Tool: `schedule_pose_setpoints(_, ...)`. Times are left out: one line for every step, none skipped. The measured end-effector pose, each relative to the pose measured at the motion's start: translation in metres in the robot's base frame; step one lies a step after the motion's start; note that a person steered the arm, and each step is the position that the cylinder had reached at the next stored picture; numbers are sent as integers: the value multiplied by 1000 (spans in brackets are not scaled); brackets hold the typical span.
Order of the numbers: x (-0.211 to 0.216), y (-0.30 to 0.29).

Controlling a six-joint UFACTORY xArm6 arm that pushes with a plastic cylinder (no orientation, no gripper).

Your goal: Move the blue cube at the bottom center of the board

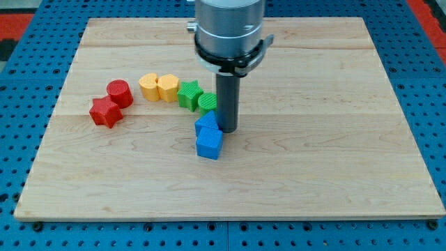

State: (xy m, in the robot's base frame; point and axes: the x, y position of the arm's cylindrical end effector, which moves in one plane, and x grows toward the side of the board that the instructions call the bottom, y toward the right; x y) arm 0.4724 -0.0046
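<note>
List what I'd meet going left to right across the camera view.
red star block → red cylinder → yellow blocks → green star block → blue cube → my tip, just right of the blue blocks.

One raised front view (fairly near) facing the board [334, 174]

Blue cube [209, 144] — perhaps blue-topped neighbour [207, 123]

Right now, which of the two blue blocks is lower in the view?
The blue cube. The other blue block sits just above it, beside my tip.
</note>
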Motion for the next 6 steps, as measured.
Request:
schedule_pose_setpoints(-14, -12)
schedule_pose_setpoints(-53, -13)
schedule_pose_setpoints(-53, -54)
schedule_pose_setpoints(-3, -53)
schedule_pose_setpoints(22, -47)
schedule_pose_setpoints(22, -41)
